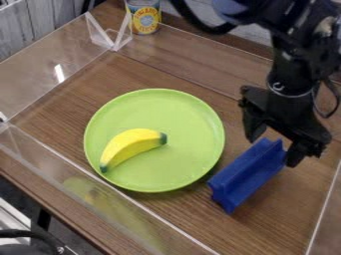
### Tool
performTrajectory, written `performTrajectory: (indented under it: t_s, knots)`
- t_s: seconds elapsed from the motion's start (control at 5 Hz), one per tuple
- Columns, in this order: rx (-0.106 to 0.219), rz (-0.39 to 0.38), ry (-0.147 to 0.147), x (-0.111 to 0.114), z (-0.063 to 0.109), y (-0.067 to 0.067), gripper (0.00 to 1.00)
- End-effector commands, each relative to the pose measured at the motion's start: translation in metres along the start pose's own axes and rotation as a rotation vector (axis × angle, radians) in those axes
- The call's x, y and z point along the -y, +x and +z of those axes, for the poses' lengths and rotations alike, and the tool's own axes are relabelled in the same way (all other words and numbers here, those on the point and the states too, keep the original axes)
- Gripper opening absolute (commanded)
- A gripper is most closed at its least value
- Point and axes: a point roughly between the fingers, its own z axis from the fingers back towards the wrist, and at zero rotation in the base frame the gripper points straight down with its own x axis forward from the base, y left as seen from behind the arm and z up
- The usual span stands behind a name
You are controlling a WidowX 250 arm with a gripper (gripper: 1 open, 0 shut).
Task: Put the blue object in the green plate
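Fingers (pixel 288 134) spread wide, gripping nothing, just above blue object (pixel 248 175) lying on counter (pixel 266 224) at four o'clock of green plate (pixel 200 120); banana (pixel 130 147) inside.
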Motion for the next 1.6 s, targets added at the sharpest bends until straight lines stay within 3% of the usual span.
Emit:
performTrajectory:
  t_s: [0.0, 0.4, 0.6, 0.8, 1.2, 1.4]
  knots:
    - [0.040, 0.034, 0.000, 0.005, 0.011, 0.012, 1.00]
    - [0.032, 0.084, 0.016, 0.004, -0.016, -0.006, 1.00]
    - [0.025, 0.118, 0.028, -0.002, -0.016, -0.009, 1.00]
    - [0.020, 0.149, 0.039, -0.009, -0.014, -0.011, 0.00]
    - [0.026, 0.080, 0.034, -0.032, -0.011, 0.005, 0.00]
    - [0.026, 0.094, 0.042, -0.048, -0.016, -0.004, 0.00]
